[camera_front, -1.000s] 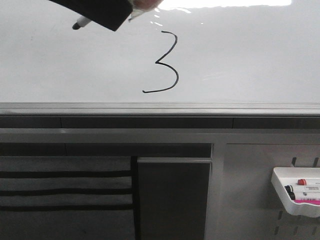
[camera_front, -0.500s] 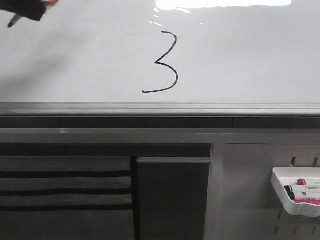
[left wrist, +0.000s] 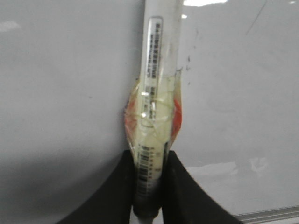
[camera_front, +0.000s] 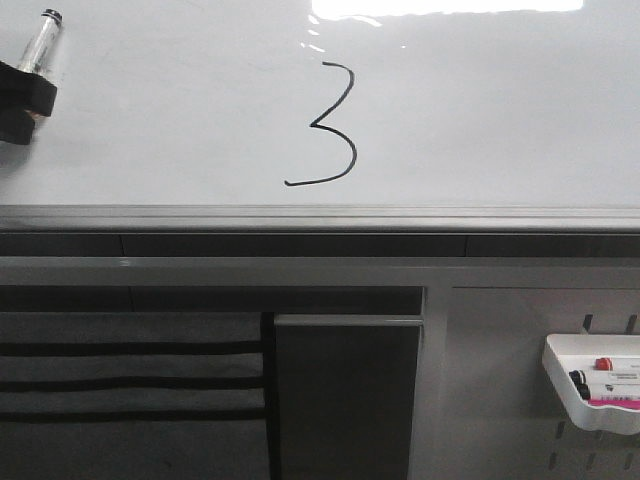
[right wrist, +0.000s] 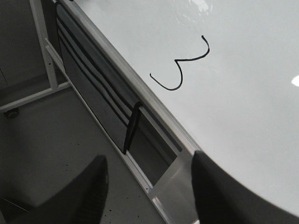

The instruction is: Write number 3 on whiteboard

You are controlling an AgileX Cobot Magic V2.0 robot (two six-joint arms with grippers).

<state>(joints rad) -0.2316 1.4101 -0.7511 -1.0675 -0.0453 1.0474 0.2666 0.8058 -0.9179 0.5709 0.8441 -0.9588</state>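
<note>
Finished 3 [camera_front: 325, 125] on the whiteboard [camera_front: 480, 110], left tool [camera_front: 22, 100] well off to its left.

The thin black 3 sits mid-board, above the grey metal rail [camera_front: 320, 217]. The left tool is clamped on a marker [left wrist: 152, 107], a glossy clear-wrapped barrel with barcode label. The right tool [right wrist: 147, 186] has dark curved fingers spread apart, holding nothing. The board is smooth, with glare.
</note>
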